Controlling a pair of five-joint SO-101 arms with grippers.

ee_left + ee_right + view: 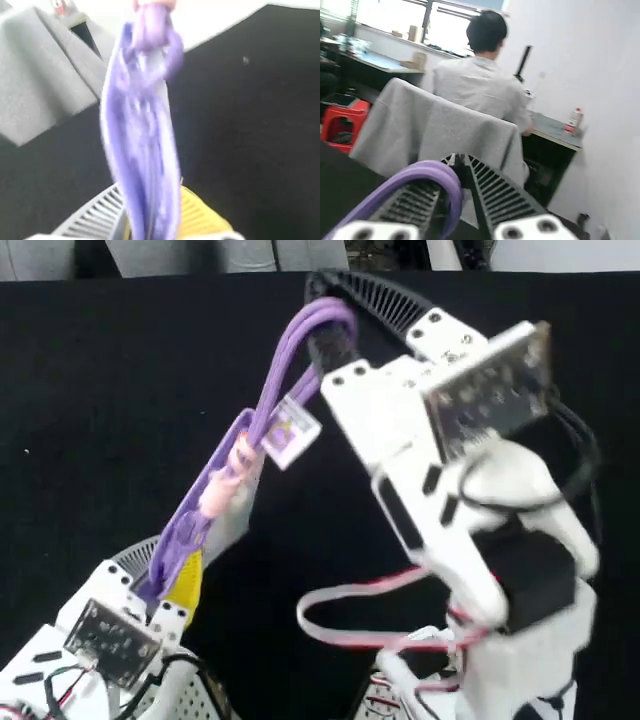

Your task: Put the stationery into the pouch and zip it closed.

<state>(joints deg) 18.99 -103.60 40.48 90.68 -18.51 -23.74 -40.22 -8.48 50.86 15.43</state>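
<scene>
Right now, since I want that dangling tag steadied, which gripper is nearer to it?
Right. The right gripper grips the strap close to the tag. The left gripper holds the pouch at its far end.

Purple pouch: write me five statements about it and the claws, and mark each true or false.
1. The left claw and the right claw both hold the purple pouch. True.
2. The pouch lies flat on the black table. False: it slants up from the left claw to the right claw.
3. The right claw grips the pouch's loop. True.
4. A green tag hangs from the pouch. False: the tag is white and purple.
5. One finger of the left claw is yellow. True.
</scene>
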